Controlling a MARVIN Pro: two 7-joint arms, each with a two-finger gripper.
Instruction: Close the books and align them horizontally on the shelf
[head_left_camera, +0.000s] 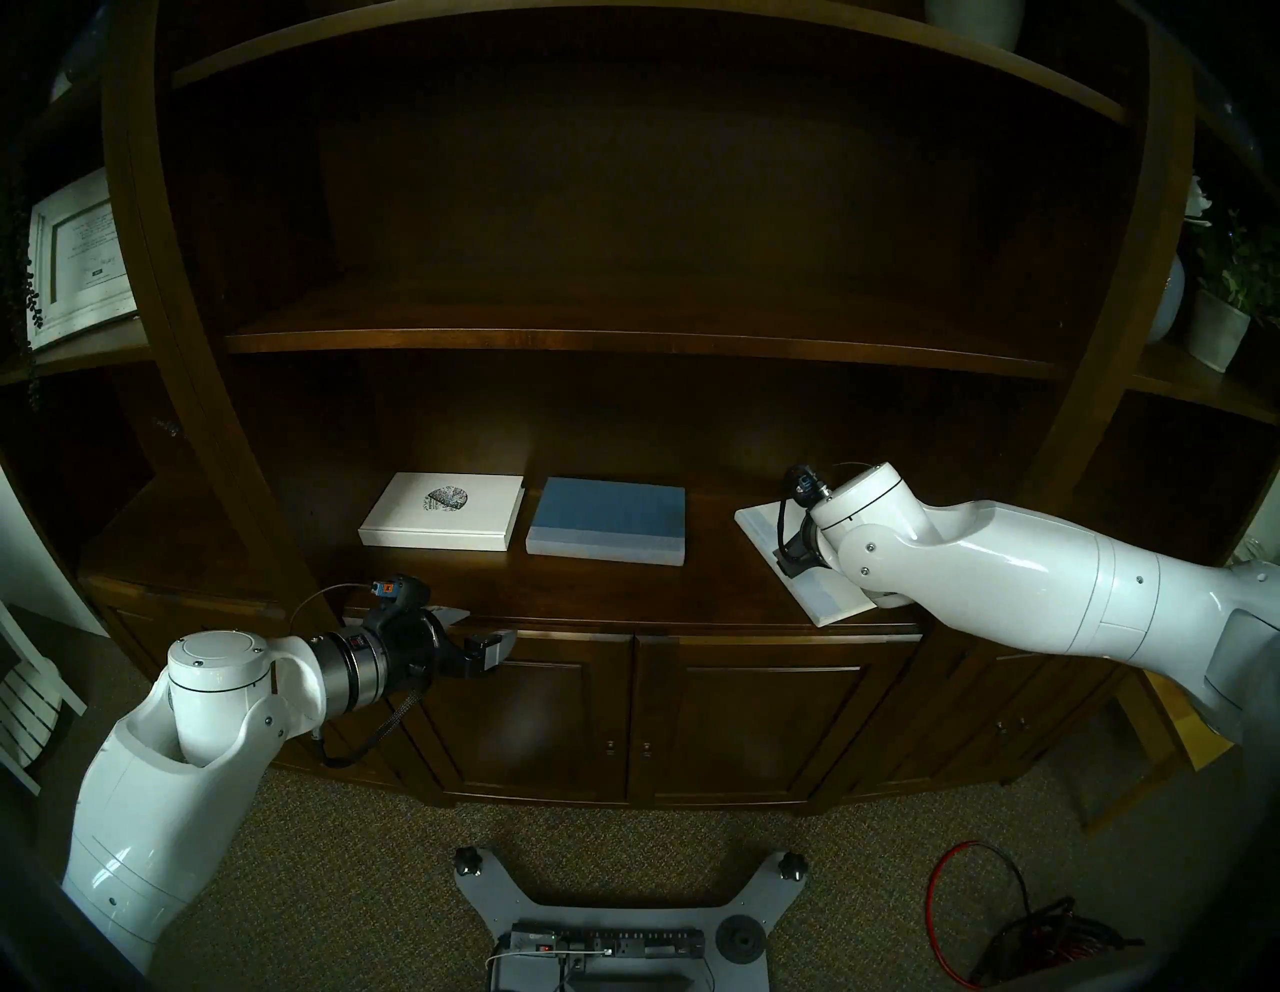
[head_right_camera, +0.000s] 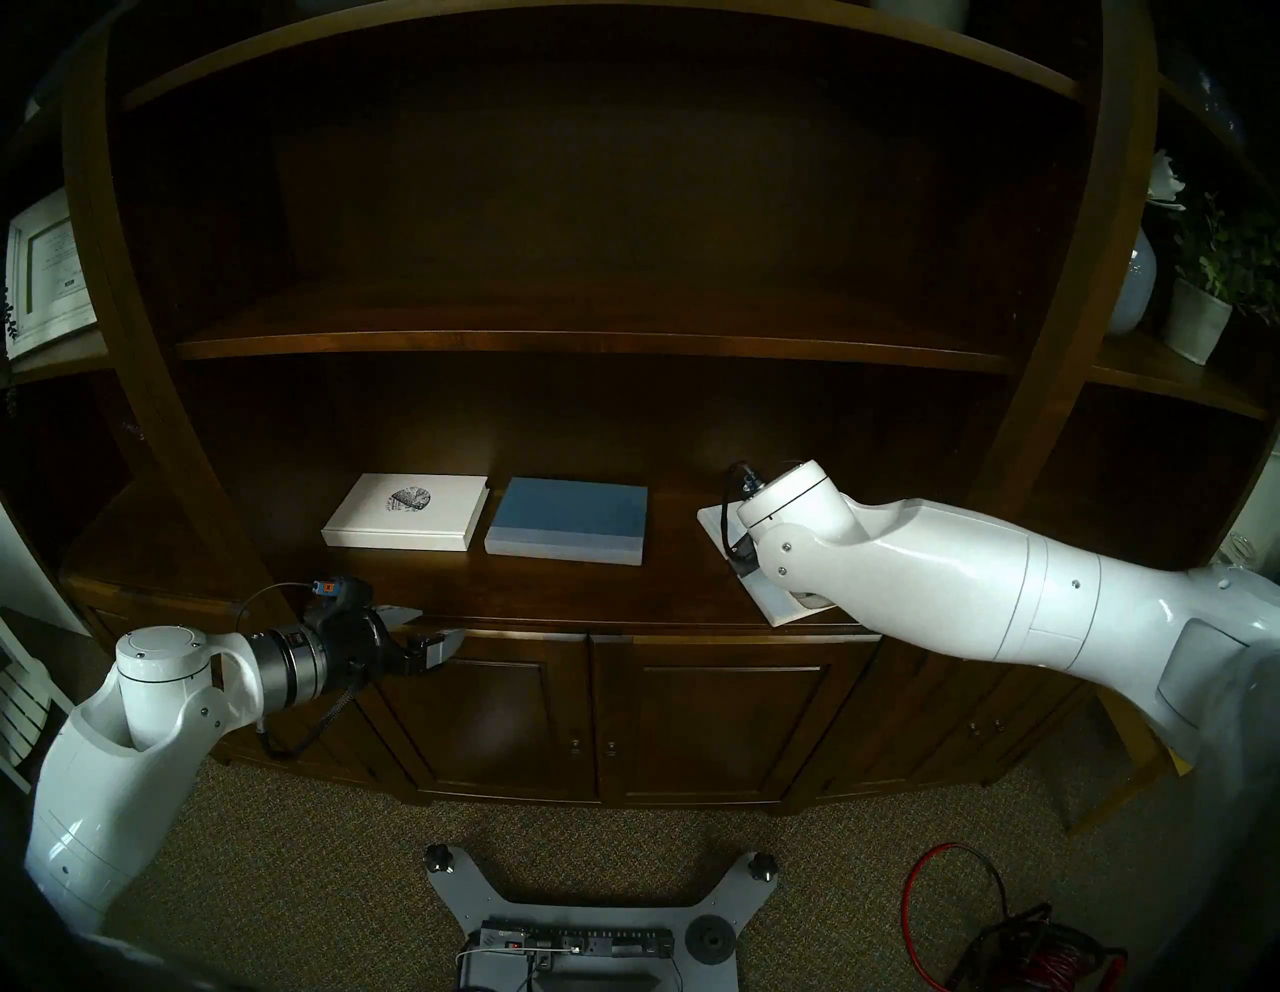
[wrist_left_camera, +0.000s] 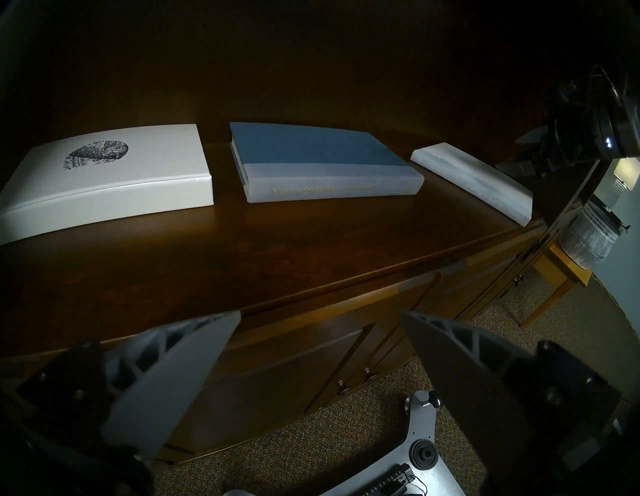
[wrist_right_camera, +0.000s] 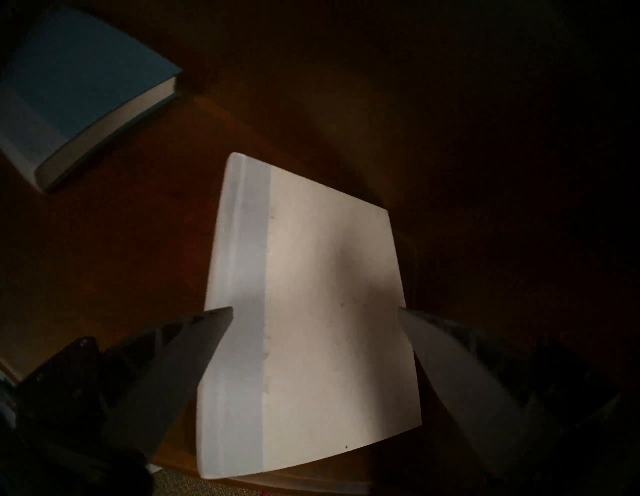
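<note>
Three closed books lie flat on the shelf (head_left_camera: 623, 589). The white book with a dark round emblem (head_left_camera: 443, 511) is on the left and the blue book with a pale edge (head_left_camera: 609, 519) sits beside it, both square to the front edge. The plain white book (wrist_right_camera: 311, 277) lies askew at the right, one corner over the edge. My right gripper (wrist_right_camera: 313, 311) hangs open just over it, a finger at each long side. My left gripper (head_left_camera: 485, 627) is open and empty in front of the cabinet, just below the shelf's front edge.
A thinner bare board (head_left_camera: 623, 343) runs above the shelf. A white-framed picture (head_left_camera: 76, 256) stands in the left bay, a potted plant (head_left_camera: 1226, 312) and a vase (head_left_camera: 1170, 298) in the right. Panelled doors (head_left_camera: 748, 720) are below, my base (head_left_camera: 596, 921) and a red cable (head_left_camera: 970, 900) on the carpet.
</note>
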